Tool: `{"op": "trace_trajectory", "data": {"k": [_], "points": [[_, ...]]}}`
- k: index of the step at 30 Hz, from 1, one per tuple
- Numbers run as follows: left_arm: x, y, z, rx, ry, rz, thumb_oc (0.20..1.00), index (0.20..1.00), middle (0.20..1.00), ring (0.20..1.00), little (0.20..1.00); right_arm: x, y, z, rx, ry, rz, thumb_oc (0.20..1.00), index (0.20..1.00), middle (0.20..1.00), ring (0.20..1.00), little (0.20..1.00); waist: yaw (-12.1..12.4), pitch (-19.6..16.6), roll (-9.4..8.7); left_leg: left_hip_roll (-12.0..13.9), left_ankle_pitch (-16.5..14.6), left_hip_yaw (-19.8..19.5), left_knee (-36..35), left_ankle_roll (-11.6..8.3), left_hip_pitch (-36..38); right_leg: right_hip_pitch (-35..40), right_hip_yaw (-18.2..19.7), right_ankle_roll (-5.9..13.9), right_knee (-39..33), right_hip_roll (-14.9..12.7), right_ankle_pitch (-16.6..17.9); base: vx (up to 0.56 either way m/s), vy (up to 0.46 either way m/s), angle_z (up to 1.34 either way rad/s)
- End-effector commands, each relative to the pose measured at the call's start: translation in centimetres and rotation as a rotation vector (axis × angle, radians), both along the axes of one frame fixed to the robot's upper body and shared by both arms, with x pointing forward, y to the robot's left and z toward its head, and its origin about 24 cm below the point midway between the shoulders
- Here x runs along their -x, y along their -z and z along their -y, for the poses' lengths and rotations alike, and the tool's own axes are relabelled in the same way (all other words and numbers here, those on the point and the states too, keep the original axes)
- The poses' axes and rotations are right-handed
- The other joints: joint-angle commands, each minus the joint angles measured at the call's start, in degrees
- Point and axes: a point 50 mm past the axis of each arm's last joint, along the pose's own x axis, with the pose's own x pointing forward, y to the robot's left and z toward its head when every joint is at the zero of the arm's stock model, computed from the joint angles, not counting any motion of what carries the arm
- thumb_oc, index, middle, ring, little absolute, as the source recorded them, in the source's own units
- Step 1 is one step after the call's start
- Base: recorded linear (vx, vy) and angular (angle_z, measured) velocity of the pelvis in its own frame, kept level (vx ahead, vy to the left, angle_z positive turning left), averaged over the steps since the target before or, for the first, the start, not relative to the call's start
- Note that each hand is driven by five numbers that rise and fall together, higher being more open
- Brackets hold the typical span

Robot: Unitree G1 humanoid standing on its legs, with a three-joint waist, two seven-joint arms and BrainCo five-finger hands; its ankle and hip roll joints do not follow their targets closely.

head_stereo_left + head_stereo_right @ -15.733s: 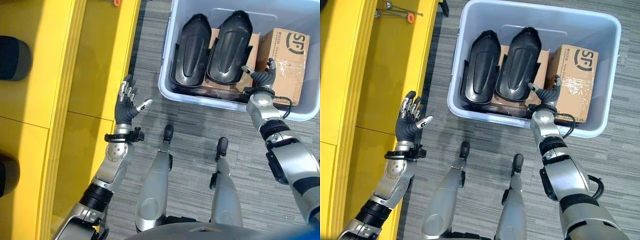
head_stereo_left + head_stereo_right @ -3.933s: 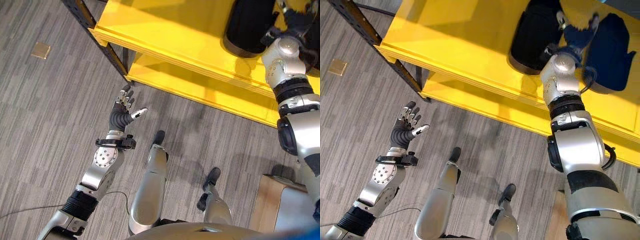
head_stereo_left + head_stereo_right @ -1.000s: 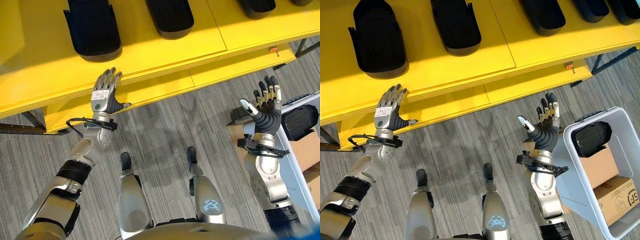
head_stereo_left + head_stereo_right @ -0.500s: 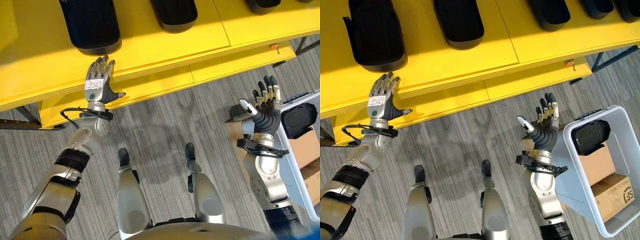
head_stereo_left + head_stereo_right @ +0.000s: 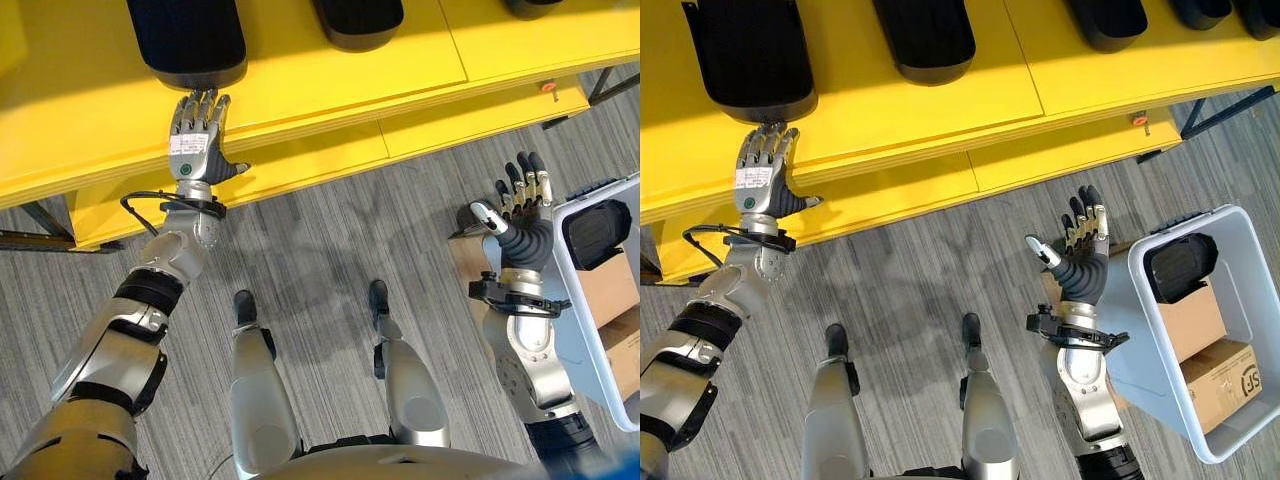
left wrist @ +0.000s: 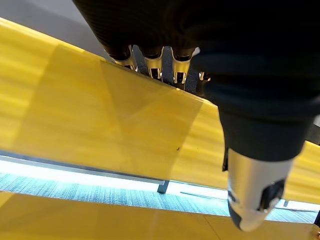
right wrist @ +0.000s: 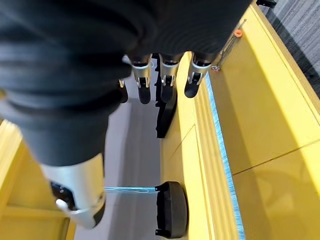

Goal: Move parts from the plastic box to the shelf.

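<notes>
The yellow shelf (image 5: 940,110) runs across the top and carries several black moulded parts, among them one at the far left (image 5: 745,60) and one beside it (image 5: 925,35). My left hand (image 5: 758,190) is open with straight fingers. Its fingertips lie over the shelf's front edge, just below the far-left part, and hold nothing. My right hand (image 5: 1085,270) is raised, open and empty, beside the plastic box (image 5: 1135,360). One black part (image 5: 1180,265) lies in the box. In the left wrist view the left hand's fingers (image 6: 160,65) point at the yellow board.
Two cardboard boxes (image 5: 1190,320) (image 5: 1230,385) sit in the plastic box under and beside the part. A lower yellow shelf board (image 5: 890,195) juts out below the top one. Grey striped carpet (image 5: 930,280) spreads between shelf and box. A dark shelf leg (image 5: 1215,110) stands at the right.
My left hand has moved towards the shelf edge under the far-left part. The view has shifted a lot. My right hand stays raised and open.
</notes>
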Motion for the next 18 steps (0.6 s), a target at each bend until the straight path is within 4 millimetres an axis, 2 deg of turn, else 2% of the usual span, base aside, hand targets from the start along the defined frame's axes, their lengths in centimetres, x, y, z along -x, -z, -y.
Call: {"op": "trace_trajectory", "data": {"k": [1,11,18], "points": [[-0.4,-0.3,-3.3,0.017,-0.138,-0.079,1.0,1.0,1.0,1.0,1.0,1.1,-3.3,1.4,0.023,0.015,0.188,1.0,1.0,1.0,1.0,1.0,-1.24,-0.61,-0.08,-0.22,3.35,2.6,-3.72,1.1,1.11,5.86,-1.69,0.06,6.45,-2.11,-9.08,0.0,0.0,0.0],[-0.6,-2.0,-3.9,0.009,-0.156,-0.043,1.0,1.0,1.0,1.0,1.0,1.5,-3.2,1.7,0.03,0.02,0.182,1.0,1.0,1.0,1.0,1.0,-1.6,-0.94,-0.48,-0.22,2.72,2.54,-2.71,1.06,0.31,5.57,-1.44,0.22,6.39,-2.05,-9.14,0.0,0.002,-0.01],[-0.7,-2.3,-3.8,0.011,-0.148,-0.033,1.0,1.0,1.0,1.0,1.0,1.6,-3.1,1.8,0.033,0.017,0.176,1.0,1.0,1.0,1.0,1.0,-1.66,-1.05,-0.5,-0.19,2.45,2.54,-2.18,1.09,-0.02,5.3,-1.16,0.24,6.59,-1.88,-9.3,0.0,0.008,-0.06]]}}
